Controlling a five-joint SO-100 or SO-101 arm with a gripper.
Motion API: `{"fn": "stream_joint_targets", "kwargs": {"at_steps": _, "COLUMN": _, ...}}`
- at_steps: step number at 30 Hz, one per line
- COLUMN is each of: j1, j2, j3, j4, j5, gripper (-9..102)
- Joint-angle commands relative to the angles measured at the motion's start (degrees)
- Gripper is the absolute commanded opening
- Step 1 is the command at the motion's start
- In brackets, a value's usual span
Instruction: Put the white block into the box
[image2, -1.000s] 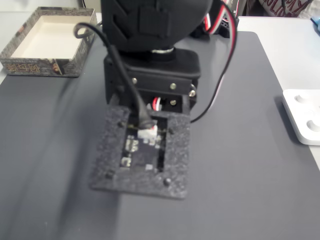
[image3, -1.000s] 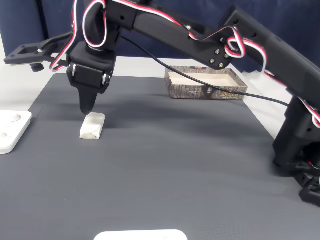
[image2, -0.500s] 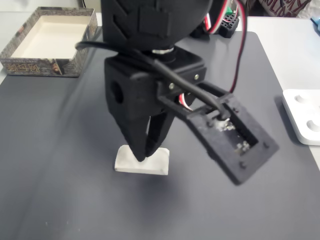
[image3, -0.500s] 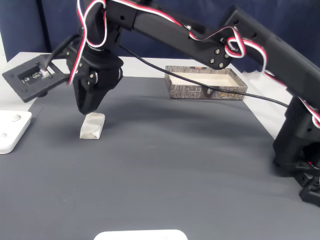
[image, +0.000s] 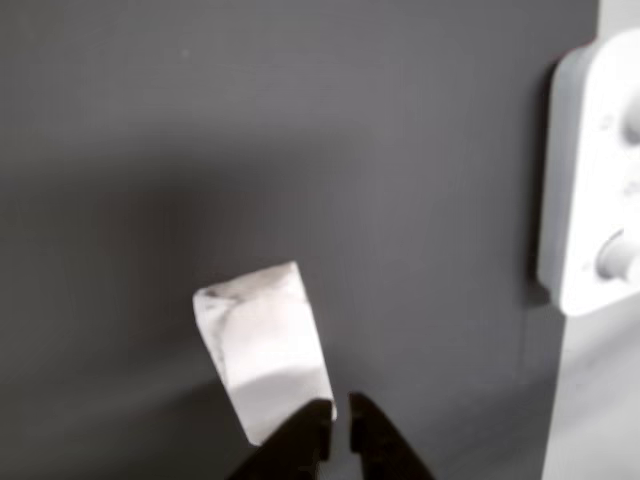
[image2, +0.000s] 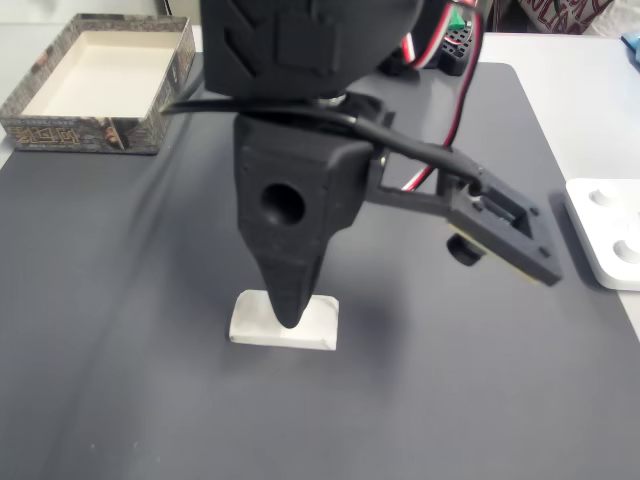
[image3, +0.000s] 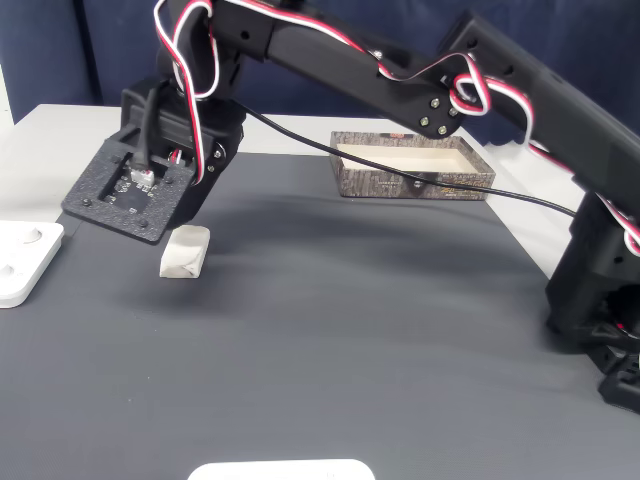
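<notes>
End effector tips nearly together, seemingly just above white block; box well apart.

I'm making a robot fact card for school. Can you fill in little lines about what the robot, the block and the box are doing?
block: white block lying flat on the dark grey mat, not lifted
gripper: gripper just above one end of the block, tips nearly together, not gripping it
box: box at the mat's far edge in a fixed view, nothing seen inside
block in box: no, they are well apart
white device: white device with round knobs, beside the mat
</notes>
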Motion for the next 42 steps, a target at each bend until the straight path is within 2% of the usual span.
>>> {"fn": "stream_joint_targets", "kwargs": {"at_steps": 1, "j1": 0.5, "j2": 7.7, "j3": -0.1, "j4": 0.1, "j5": 3.1, "gripper": -1}}
{"fn": "stream_joint_targets", "kwargs": {"at_steps": 4, "j1": 0.7, "j2": 8.3, "j3": 0.3, "j4": 0.1, "j5": 6.3, "gripper": -1}}
{"fn": "stream_joint_targets", "kwargs": {"at_steps": 21, "j1": 1.8, "j2": 10.5, "j3": 4.0, "j4": 0.7, "j5": 6.2, "gripper": 0}}
{"fn": "stream_joint_targets", "kwargs": {"at_steps": 42, "j1": 2.9, "j2": 9.8, "j3": 3.2, "j4": 0.9, "j5": 6.4, "gripper": 13}}
